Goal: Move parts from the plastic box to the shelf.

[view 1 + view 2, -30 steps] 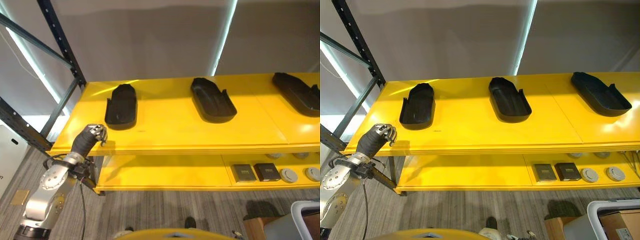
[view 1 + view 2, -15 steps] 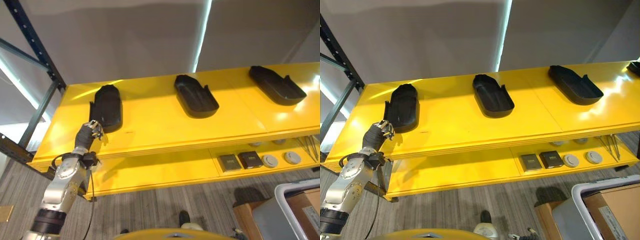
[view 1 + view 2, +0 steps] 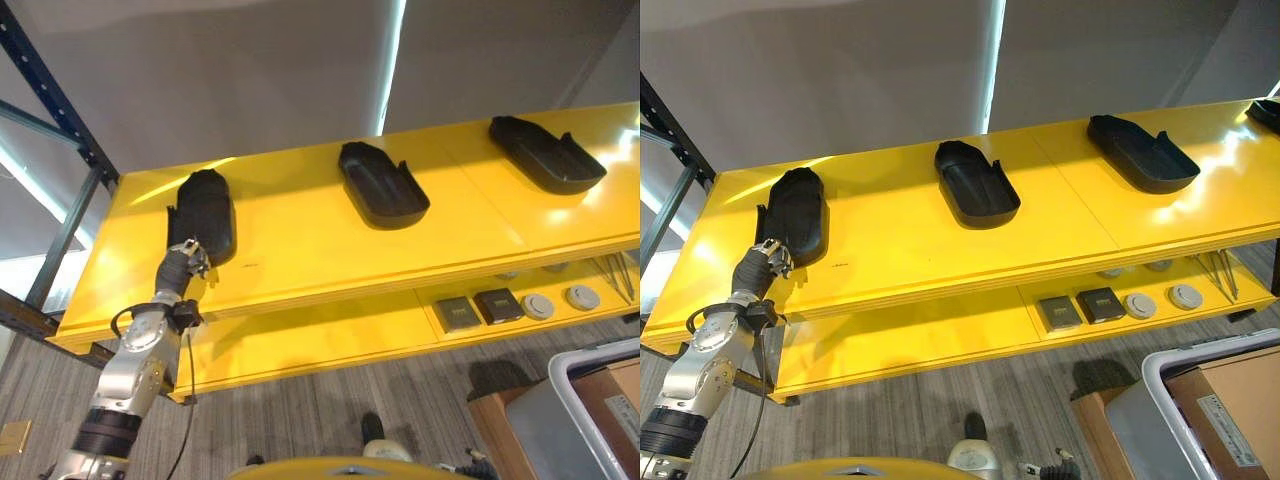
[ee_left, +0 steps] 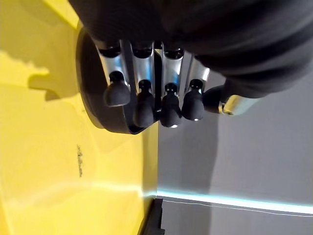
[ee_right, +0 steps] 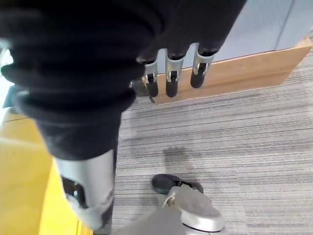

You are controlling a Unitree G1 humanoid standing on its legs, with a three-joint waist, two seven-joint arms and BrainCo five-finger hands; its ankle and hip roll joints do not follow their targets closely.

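Shelf (image 3: 330,240) as landmark: yellow, two levels, with a dark blue upright post (image 3: 55,100) at its far left end.

Upper level of the shelf carries three black moulded parts in a row, well apart from one another: left part (image 3: 205,213), middle part (image 3: 382,186), right part (image 3: 545,155). All three lie flat on the yellow board. A fourth black part (image 3: 1267,113) shows at the far right edge of the shelf, cut off by the frame.

Left hand (image 3: 184,260) is raised to the front left of the upper level, just at the near end of the left part. In the left wrist view its fingers (image 4: 144,105) are curled, dark tips bunched together against the rim of the black part (image 4: 98,98); whether they actually grip the rim or only rest on it cannot be told.

Lower level of the shelf, right portion: two small dark square boxes (image 3: 456,313) (image 3: 496,304) side by side, then two round grey discs (image 3: 537,305) (image 3: 581,297) to their right.

Grey plastic box (image 3: 560,410) stands on a wooden base below the shelf's right end, with a brown cardboard box (image 3: 615,405) inside or against it.

Right hand (image 5: 171,73) hangs down over the grey carpet (image 5: 234,137), fingers relaxed and straight, holding nothing, the wooden base (image 5: 254,68) beyond it.
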